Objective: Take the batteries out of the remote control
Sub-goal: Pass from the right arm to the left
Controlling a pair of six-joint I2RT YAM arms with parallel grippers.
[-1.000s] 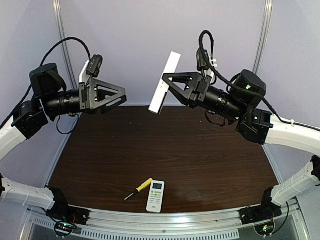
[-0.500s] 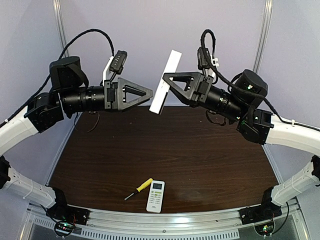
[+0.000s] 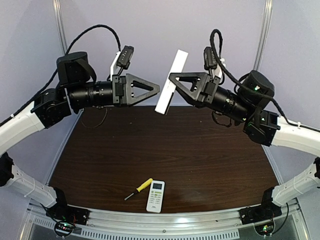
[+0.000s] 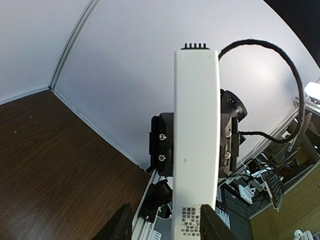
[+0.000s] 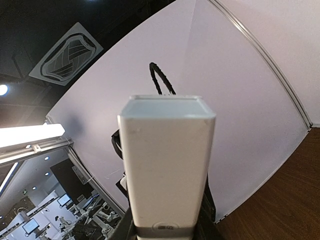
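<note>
White and slab-sided, the long remote (image 3: 171, 82) is a narrow plastic bar with flat faces and rounded edges. The left wrist view shows its plain back (image 4: 196, 140), with a row of small dark ribs on the top end, a tiny dot at mid-length and a block of dark print near the bottom. The right wrist view looks along it end-on (image 5: 166, 170), where a squared, slightly hollowed cap faces the lens.

It hangs in the air above the far edge of the dark wooden table (image 3: 200, 160). Its long axis runs steeply, the upper end leaning right and the lower end left in the top view.

The right gripper (image 3: 172, 79) clamps it across its narrow sides at about mid-length. The left gripper (image 3: 156, 90) is level with it, tips just beside its left face; its fingers (image 4: 121, 226) stand apart, with the remote's lower end framed between them. Whether they touch it cannot be told.

Near the front edge lie a smaller white remote (image 3: 156, 195) and, just left of it, a yellow-handled screwdriver (image 3: 138, 189).
</note>
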